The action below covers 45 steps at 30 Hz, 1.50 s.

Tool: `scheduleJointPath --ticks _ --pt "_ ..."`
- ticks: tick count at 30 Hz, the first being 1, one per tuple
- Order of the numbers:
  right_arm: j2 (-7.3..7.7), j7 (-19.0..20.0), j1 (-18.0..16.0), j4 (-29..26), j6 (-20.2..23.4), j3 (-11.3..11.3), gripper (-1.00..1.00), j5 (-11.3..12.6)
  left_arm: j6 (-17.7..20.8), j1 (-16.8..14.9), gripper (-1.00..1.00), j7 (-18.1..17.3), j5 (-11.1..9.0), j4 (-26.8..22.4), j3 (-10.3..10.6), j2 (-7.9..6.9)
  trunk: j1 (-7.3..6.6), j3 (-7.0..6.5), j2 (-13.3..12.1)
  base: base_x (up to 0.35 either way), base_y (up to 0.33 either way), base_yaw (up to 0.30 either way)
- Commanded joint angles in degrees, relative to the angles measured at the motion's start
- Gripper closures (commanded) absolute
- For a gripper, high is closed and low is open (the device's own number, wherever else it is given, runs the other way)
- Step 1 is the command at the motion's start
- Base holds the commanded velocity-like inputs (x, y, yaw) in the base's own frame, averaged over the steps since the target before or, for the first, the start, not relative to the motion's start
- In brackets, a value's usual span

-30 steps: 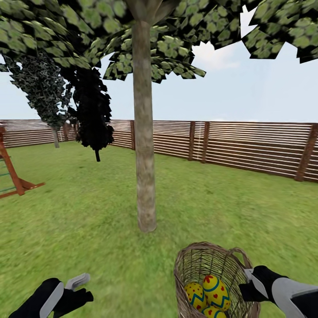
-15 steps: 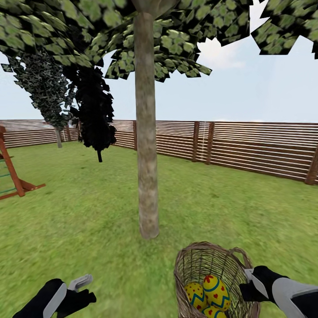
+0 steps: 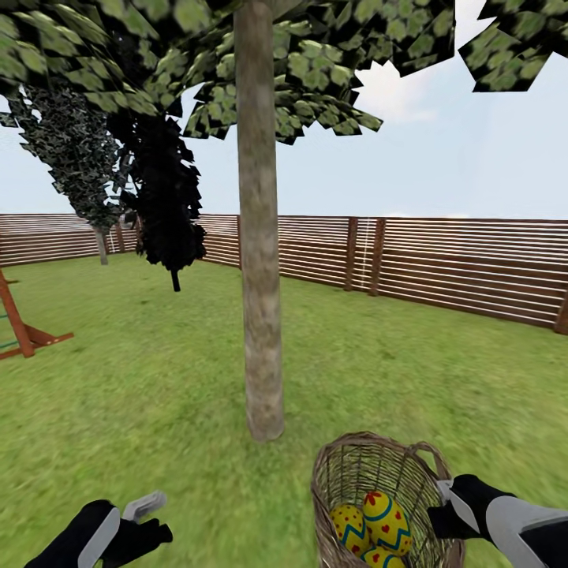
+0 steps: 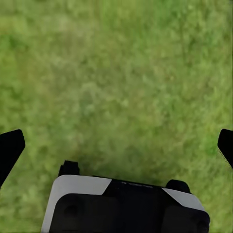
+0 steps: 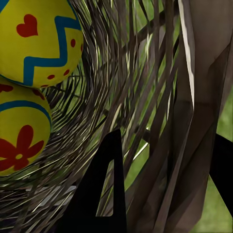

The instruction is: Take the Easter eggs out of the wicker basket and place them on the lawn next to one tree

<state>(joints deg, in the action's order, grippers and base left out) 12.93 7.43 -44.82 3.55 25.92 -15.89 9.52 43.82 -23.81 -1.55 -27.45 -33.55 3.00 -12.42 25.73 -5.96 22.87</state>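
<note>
Right pincer [image 3: 443, 505] clamping wicker basket [image 3: 355, 473] rim

Head camera high, facing forward and slightly down across mottled green lawn [image 3: 158, 379] toward straight grey-brown tree trunk [image 3: 260, 276] and brown horizontal-slat wooden fence [image 3: 465, 264] beyond.
Left wrist camera looks straight down at lawn [image 4: 116, 77], close above it.
Right wrist camera pressed close against brown woven wicker basket [image 5: 145, 97] wall, looking inside at yellow zigzag-banded eggs [image 5: 39, 39].
Head and right wrist views share basket [image 3: 347, 473] and eggs [image 3: 385, 517]; head and left wrist share grass.
</note>
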Motion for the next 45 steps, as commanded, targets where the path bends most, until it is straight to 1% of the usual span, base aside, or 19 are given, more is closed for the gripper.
scheduleJointPath --ticks 1,5,8,20,25,31,32,33,34,35,38,45 --pt "-0.01 0.3 -0.1 0.1 0.1 0.0 1.00 0.7 0.1 0.0 -1.00 -0.2 0.1 0.0 0.3 -0.04 0.06 0.02 0.0 0.327 0.000 0.000" --pt "-0.02 0.3 -0.1 0.1 0.1 0.0 1.00 0.7 0.1 0.0 -1.00 -0.2 0.1 0.0 0.3 0.06 0.06 0.02 0.0 0.327 0.000 0.000" --pt "-0.01 0.3 -0.1 0.1 0.1 0.0 1.00 0.7 0.1 0.0 -1.00 -0.2 0.1 0.0 0.3 0.69 0.06 0.02 0.0 0.327 0.000 0.000" --pt "-0.01 0.3 -0.1 0.1 0.2 0.0 1.00 0.7 0.0 0.0 -1.00 -0.2 0.1 0.0 0.2 0.85 0.06 0.02 0.0 0.326 0.000 0.000" --pt "-0.01 0.3 -0.1 0.1 0.2 -0.1 1.00 0.7 0.0 0.0 -1.00 -0.1 0.0 0.1 -0.1 0.99 1.15 0.92 2.1 0.256 0.000 0.000" --pt "-0.07 0.3 -0.1 0.1 0.1 -0.1 1.00 0.7 0.0 0.0 -1.00 -0.1 0.0 0.0 -0.2 0.99 2.47 1.99 4.5 0.041 0.000 0.000" --pt "-0.09 0.3 -0.1 0.1 0.1 -0.1 1.00 0.7 -0.9 0.0 -1.00 -0.1 0.0 0.0 -0.2 0.99 2.69 2.17 4.9 -0.087 0.005 0.000" --pt "-0.09 0.3 -0.1 0.1 0.1 -0.1 1.00 0.7 -3.1 0.0 -1.00 -0.1 -0.1 0.0 -0.3 0.99 2.91 2.35 5.3 -0.226 0.048 0.000" --pt "-0.09 0.2 -0.1 0.1 0.1 -0.1 1.00 0.7 -4.5 0.0 -1.00 -0.1 -0.1 0.0 -0.3 0.99 3.13 2.53 5.7 -0.150 0.038 0.000" --pt "-0.10 0.2 0.0 0.1 0.1 -0.1 1.00 0.7 -5.3 0.0 -1.00 0.0 -0.2 0.0 -0.3 0.99 3.35 2.71 6.1 -0.049 0.013 0.000" --pt "-0.10 0.2 0.0 0.0 0.1 -0.1 1.00 0.7 -5.7 0.0 -1.00 0.0 -0.2 0.0 -0.1 1.08 3.35 2.71 6.1 -0.008 0.002 0.000" --pt "-0.10 0.2 -0.1 0.1 0.1 -0.1 1.00 0.7 -5.6 0.0 -1.00 0.0 -0.2 0.0 -0.1 1.08 4.89 3.97 8.9 0.000 0.000 0.000"
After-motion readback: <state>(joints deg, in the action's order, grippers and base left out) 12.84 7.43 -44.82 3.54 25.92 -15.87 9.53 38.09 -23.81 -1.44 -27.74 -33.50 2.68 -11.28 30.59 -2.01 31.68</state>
